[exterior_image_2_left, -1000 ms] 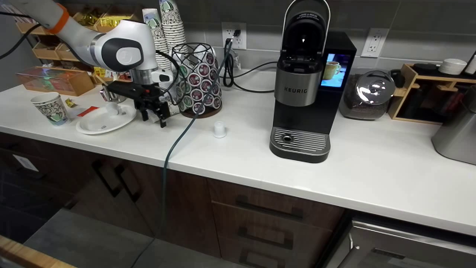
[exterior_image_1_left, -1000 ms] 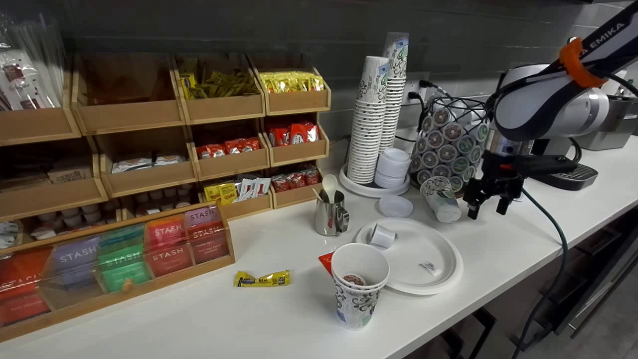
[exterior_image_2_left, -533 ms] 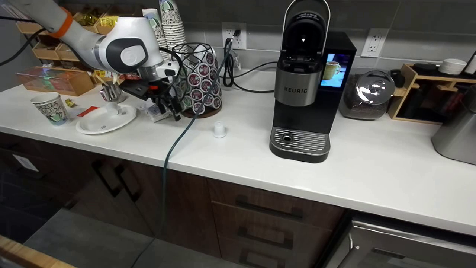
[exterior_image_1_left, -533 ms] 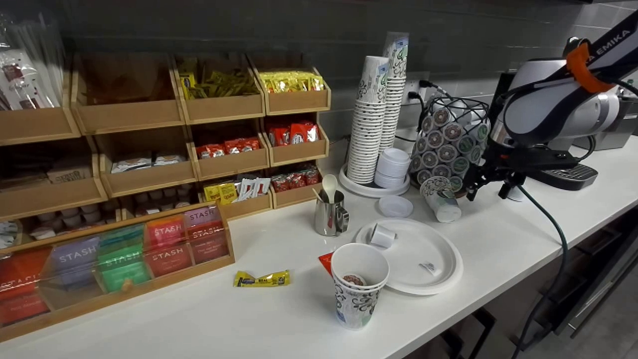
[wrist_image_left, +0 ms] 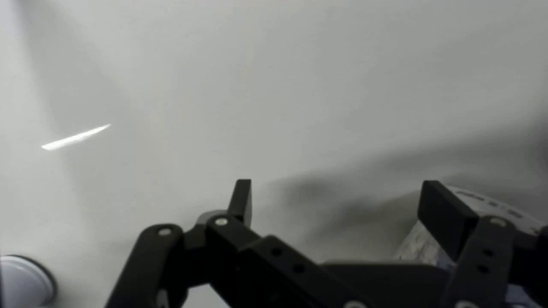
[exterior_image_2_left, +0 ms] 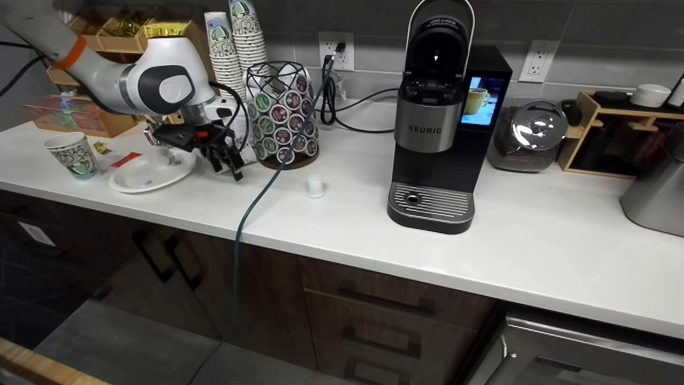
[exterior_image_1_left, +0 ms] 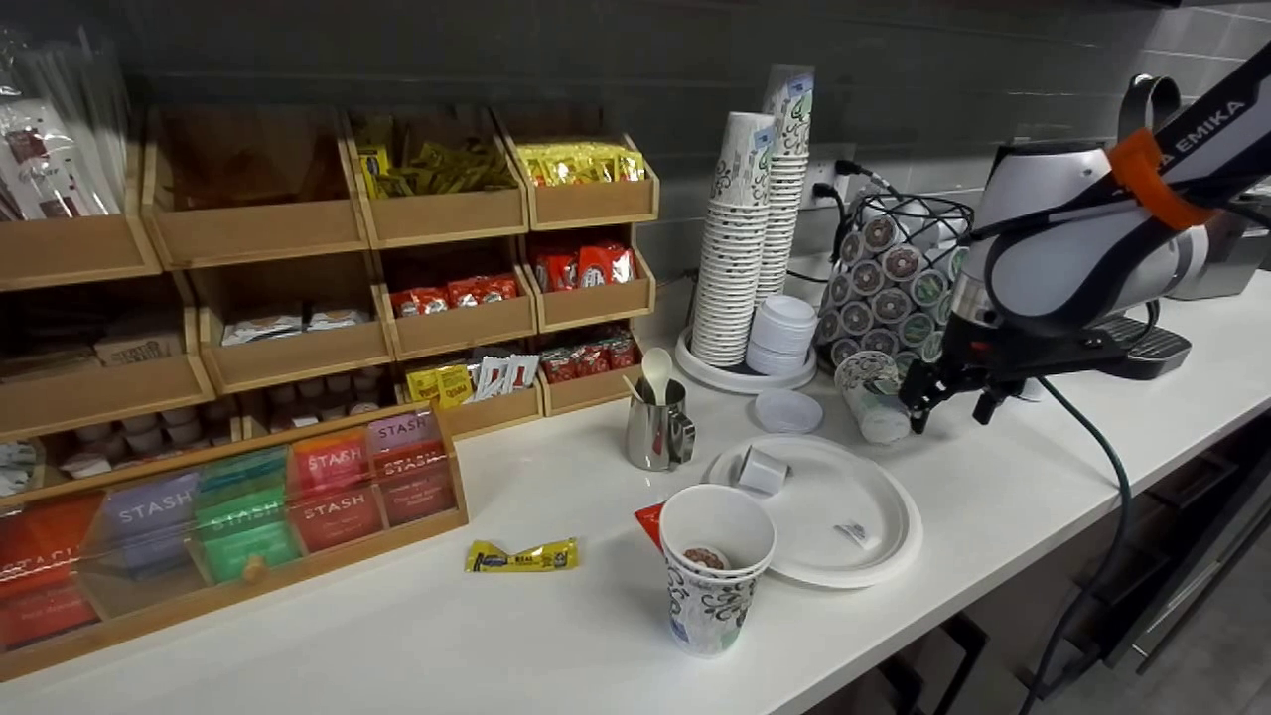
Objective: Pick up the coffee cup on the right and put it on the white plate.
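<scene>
The coffee cup, a small white pod-sized cup (exterior_image_2_left: 316, 186), stands on the counter right of my gripper in an exterior view. In an exterior view only a bit of it shows past the gripper (exterior_image_1_left: 1033, 391). A pale round thing (wrist_image_left: 23, 282), cut off at the wrist view's lower left, may be it. The white plate (exterior_image_1_left: 899, 571) lies on the counter and also shows in an exterior view (exterior_image_2_left: 120, 182). A similar small cup (exterior_image_1_left: 763, 470) lies on it. My gripper (exterior_image_1_left: 950, 421) is open, with nothing between its fingers (wrist_image_left: 242, 199), low over the counter.
A printed paper cup (exterior_image_1_left: 874, 397) lies on its side by one finger; I cannot tell if they touch. A pod rack (exterior_image_2_left: 283, 115) stands behind. A cable (exterior_image_2_left: 254, 206) hangs across the counter front. The coffee machine (exterior_image_2_left: 443, 133) stands further right. A printed cup (exterior_image_1_left: 710, 596) stands near the plate.
My gripper first moves toward the small cup on the counter, then back toward the plate, staying open. The lying paper cup has shifted slightly toward the plate.
</scene>
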`<action>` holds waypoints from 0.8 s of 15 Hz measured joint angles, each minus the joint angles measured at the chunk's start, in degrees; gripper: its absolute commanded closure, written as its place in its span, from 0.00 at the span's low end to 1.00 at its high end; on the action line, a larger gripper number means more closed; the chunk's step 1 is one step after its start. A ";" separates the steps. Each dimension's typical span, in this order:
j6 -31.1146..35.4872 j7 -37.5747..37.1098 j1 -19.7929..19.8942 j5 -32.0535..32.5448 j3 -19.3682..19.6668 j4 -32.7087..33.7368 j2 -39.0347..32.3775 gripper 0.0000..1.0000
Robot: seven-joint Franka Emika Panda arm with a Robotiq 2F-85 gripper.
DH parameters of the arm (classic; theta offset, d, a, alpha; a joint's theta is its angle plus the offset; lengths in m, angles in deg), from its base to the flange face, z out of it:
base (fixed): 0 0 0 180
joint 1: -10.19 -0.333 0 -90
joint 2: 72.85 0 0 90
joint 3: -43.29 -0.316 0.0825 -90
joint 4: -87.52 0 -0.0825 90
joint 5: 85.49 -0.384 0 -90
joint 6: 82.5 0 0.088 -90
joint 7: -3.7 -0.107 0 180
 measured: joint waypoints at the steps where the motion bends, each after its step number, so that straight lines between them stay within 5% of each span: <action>1: 0.42 2.15 0.58 -2.42 -2.36 -0.28 0.02 0.00; 7: -1.87 22.85 8.23 -18.94 -16.91 -0.68 1.40 0.00; 12: -6.04 30.43 11.64 -20.08 -15.65 -0.78 5.64 0.00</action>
